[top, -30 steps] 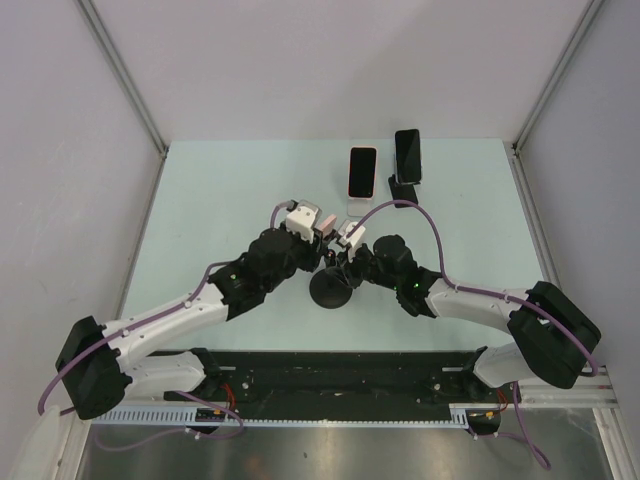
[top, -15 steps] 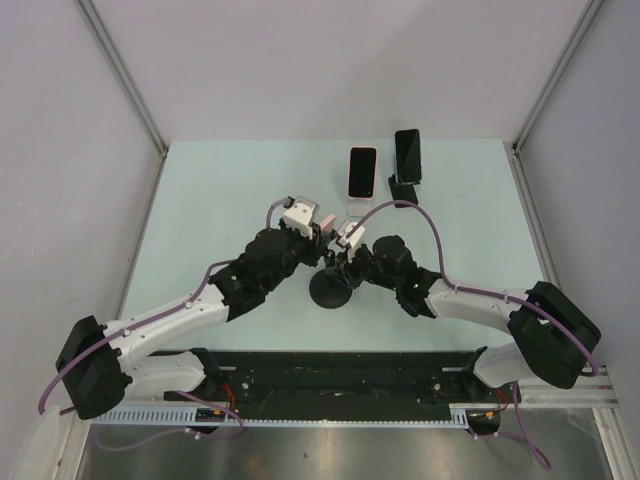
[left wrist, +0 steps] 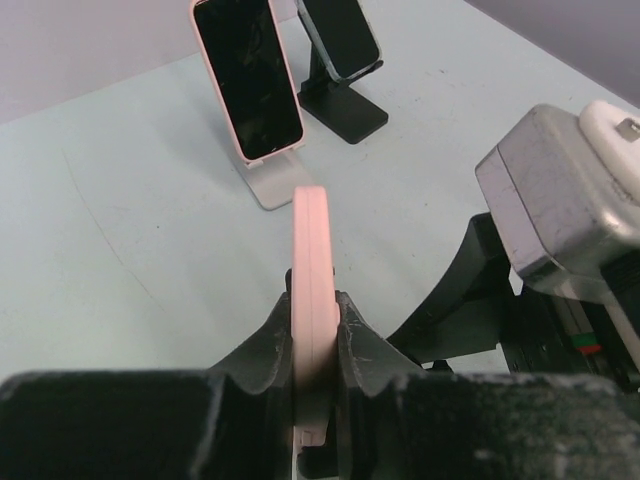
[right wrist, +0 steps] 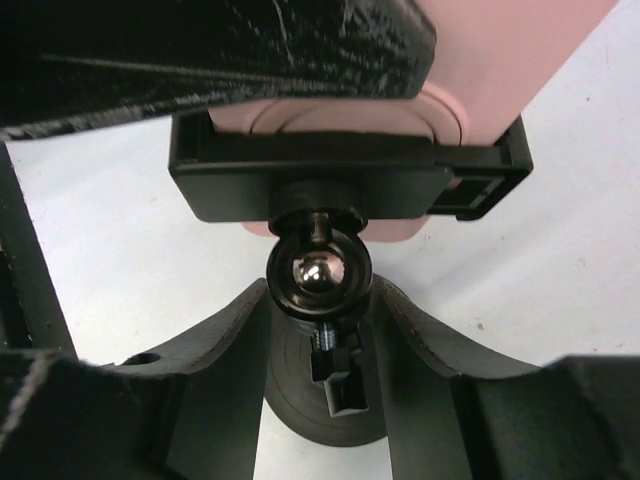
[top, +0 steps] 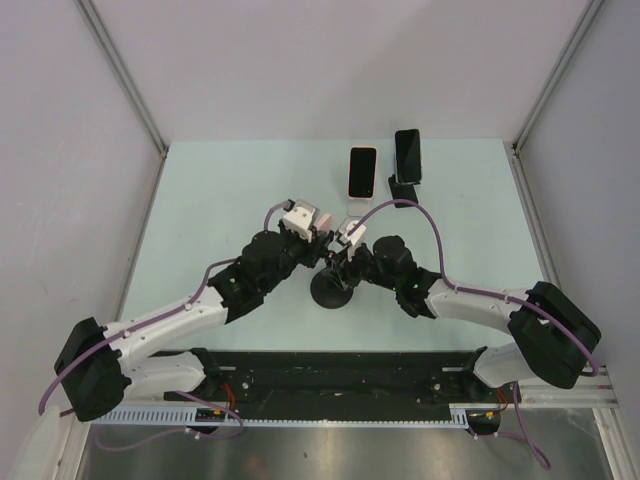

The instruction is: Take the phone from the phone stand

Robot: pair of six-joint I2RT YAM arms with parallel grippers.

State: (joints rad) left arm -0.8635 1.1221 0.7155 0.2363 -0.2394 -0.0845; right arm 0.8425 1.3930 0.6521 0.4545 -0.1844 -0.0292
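A pink phone (left wrist: 310,250) shows edge-on in the left wrist view. My left gripper (left wrist: 312,310) is shut on its two faces. In the right wrist view the phone's pink back (right wrist: 500,60) sits in the black clamp (right wrist: 340,182) of the phone stand. My right gripper (right wrist: 320,300) is partly open around the stand's ball joint (right wrist: 318,272), above its round black base (right wrist: 310,400). In the top view the base (top: 330,290) sits mid-table, with my left gripper (top: 320,238) and right gripper (top: 338,255) meeting over it. The phone is mostly hidden there.
At the back of the table a second pink phone (top: 361,172) leans on a white stand, and a black phone (top: 407,153) on a black stand (top: 401,190). Both also show in the left wrist view, the pink one (left wrist: 247,75) and the black one (left wrist: 340,40). Walls enclose the table.
Both grippers and the stand have shifted only very slightly. My left gripper has closed on the phone, and my right gripper has opened wider.
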